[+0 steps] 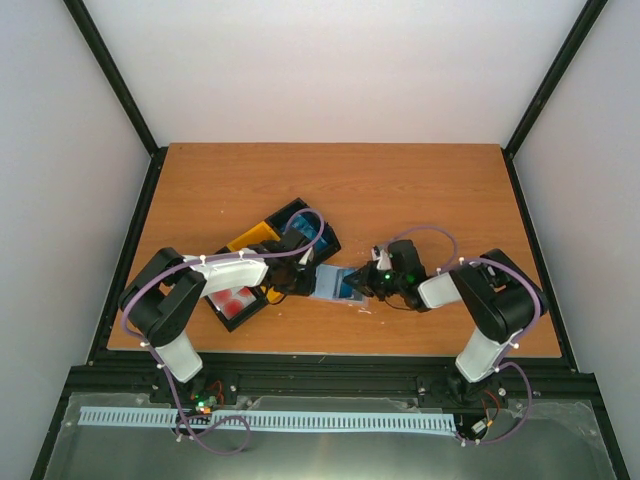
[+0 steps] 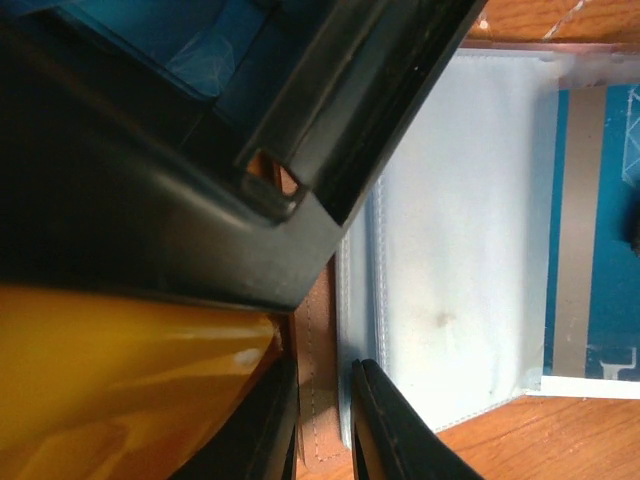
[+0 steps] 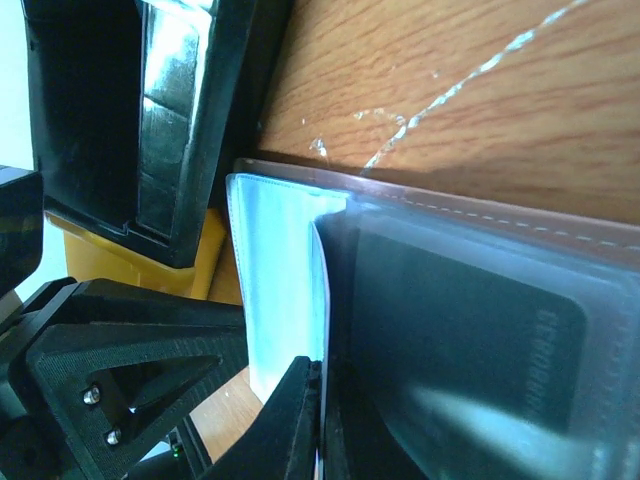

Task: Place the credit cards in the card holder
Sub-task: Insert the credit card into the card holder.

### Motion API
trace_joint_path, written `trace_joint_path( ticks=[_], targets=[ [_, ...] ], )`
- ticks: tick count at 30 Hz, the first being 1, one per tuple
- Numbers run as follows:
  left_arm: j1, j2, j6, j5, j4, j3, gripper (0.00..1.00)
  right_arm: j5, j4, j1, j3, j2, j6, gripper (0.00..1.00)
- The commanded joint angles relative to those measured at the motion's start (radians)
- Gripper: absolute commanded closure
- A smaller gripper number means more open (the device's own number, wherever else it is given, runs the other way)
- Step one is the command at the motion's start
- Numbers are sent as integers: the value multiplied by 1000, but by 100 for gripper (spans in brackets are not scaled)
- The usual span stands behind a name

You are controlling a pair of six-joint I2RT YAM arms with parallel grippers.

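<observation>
While the left pincer (image 2: 322, 400) pinches the holder (image 1: 328, 280) by its leather edge, apparently to pin it open on the bench (image 1: 400, 190), the right pincer (image 3: 315, 405), pressed together at a pocket's (image 3: 450, 250) edge, likely guides the card (image 3: 470, 335) showing through that pocket.

Open card holder (image 1: 332, 281) flat on table (image 1: 400, 190), pale translucent pockets up, blue credit card (image 2: 598, 230) in a pocket

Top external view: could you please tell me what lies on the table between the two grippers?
The open card holder lies between the left gripper and the right gripper, as seen in the top view.
</observation>
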Motion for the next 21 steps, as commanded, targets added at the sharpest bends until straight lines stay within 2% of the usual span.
trace_joint_path(
  ticks=[1, 10, 17, 21],
  targets=[
    [-2, 41, 18, -3, -9, 6, 84, 27, -26, 29, 22, 30, -27, 97],
    [-2, 38, 19, -5, -13, 5, 84, 30, 3, 56, 58, 92, -17, 96],
    [-2, 35, 15, -10, -15, 3, 84, 110, 56, 82, 47, 77, 29, 85],
    [-2, 33, 15, -11, -15, 3, 84, 143, 114, 103, 30, 76, 76, 75]
  ],
)
